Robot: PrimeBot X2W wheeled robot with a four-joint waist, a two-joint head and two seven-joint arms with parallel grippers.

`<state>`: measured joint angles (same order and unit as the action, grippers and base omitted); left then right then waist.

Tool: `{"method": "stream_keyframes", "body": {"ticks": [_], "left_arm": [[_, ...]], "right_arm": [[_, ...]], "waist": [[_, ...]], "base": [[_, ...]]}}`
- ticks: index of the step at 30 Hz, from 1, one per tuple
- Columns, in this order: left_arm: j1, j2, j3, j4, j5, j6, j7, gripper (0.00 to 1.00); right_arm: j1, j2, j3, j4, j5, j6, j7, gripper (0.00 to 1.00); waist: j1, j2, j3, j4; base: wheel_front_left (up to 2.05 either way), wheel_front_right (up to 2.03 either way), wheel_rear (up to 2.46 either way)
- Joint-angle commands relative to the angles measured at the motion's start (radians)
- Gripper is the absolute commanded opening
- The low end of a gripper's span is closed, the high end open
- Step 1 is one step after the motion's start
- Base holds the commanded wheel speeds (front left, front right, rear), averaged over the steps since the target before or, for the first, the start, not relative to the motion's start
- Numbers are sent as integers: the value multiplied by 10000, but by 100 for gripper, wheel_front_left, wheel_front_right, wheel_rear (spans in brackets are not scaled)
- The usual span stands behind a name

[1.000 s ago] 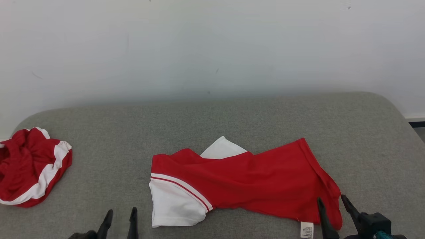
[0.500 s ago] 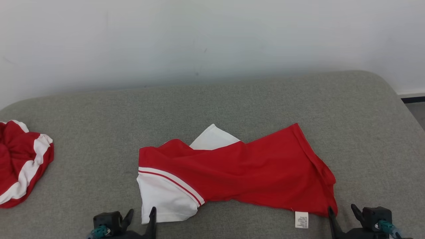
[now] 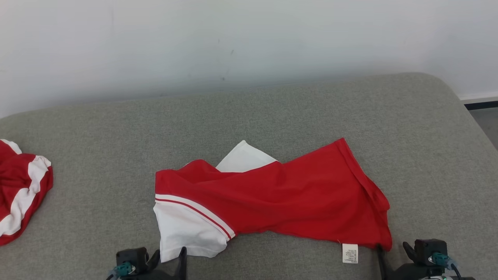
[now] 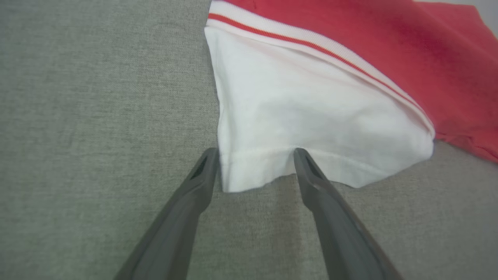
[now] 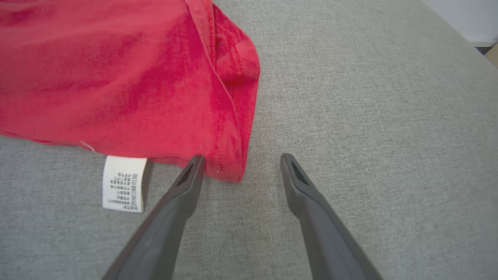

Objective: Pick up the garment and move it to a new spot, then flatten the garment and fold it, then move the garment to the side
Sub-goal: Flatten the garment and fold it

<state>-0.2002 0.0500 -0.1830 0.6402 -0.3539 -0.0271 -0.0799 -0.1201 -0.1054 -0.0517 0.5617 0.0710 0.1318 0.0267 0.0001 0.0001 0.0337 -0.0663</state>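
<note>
Lining up a two-point pick on the garment (image 3: pixel 280 198). It lies near the middle of the grey padded desk (image 3: pixel 116 136), skewed and loosely creased, not flat. The body is red, with a white sleeve (image 4: pixel 311 116) at its left end and a second white piece poking out from under its far edge.

Left end effector (image 4: pixel 255 152): jaws wide, holding nothing. It straddles the near hem of the white sleeve, one finger just off the sleeve's outer corner and the other at the hem further in. I can't tell whether the tips touch the cloth.

Right end effector (image 5: pixel 242 156): also wide and empty, at the garment's right end. The inner finger sits at the red hem corner (image 5: pixel 229 155), and the outer finger is over bare desk just beside the garment. The care label (image 5: pixel 123 182) sticks out of the near edge, just beyond the inner finger.

Why this placement, as I read it: taking both ends at once lets me lift and stretch the garment so it lands flatter at the new spot.

Step in hand: approach before the first grasp. Nothing is moved, flattened or folded yet.

Next, both end effectors need to go forward and down until cloth sits between the jaws, then close. The right one is off-centre on its corner, so it risks missing the cloth or pinching a single layer.

A second crumpled red-and-white garment (image 3: pixel 21 194) lies well apart, off the garment's left end. Not my target.
</note>
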Motion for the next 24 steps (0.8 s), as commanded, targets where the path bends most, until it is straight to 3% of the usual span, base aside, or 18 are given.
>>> {"method": "stream_keyframes", "body": {"ticks": [1,6,7,8,9,10,17,24], "left_arm": [[-166,10,-20,62,-49,-21,-47,100],[-344,10,-67,237,-117,-35,-18,100],[-379,10,-85,301,-169,-80,57,73],[-416,9,-122,367,-188,-91,124,47],[-443,5,-150,416,-217,-142,128,16],[-455,-2,-178,449,-305,-190,121,0],[-344,16,-56,31,-1102,-332,-628,0],[-385,29,165,-1600,-1984,-659,-919,0]], "right_arm": [[-139,-20,86,84,91,-24,-55,100],[-584,-93,527,604,243,-24,-55,100],[-654,-107,636,720,276,-24,-19,100],[-739,-121,762,843,314,-24,17,87],[-813,-126,862,936,387,-24,37,31],[-866,-150,955,994,446,-24,4,0],[-641,-236,1150,641,1067,-24,-553,0],[-517,-430,1286,-1385,2292,-24,-368,0]], "waist": [[-1,-1,34,10],[-1,-1,252,36],[-1,-1,289,49],[-1,-1,317,65],[-1,-1,334,78],[-1,-1,342,94],[-1,-1,72,142],[-1,-1,-310,21]], "base": [[0,0,0],[0,0,0],[0,0,0],[0,0,0],[0,0,0],[0,0,0],[0,0,0],[0,0,0]]}}
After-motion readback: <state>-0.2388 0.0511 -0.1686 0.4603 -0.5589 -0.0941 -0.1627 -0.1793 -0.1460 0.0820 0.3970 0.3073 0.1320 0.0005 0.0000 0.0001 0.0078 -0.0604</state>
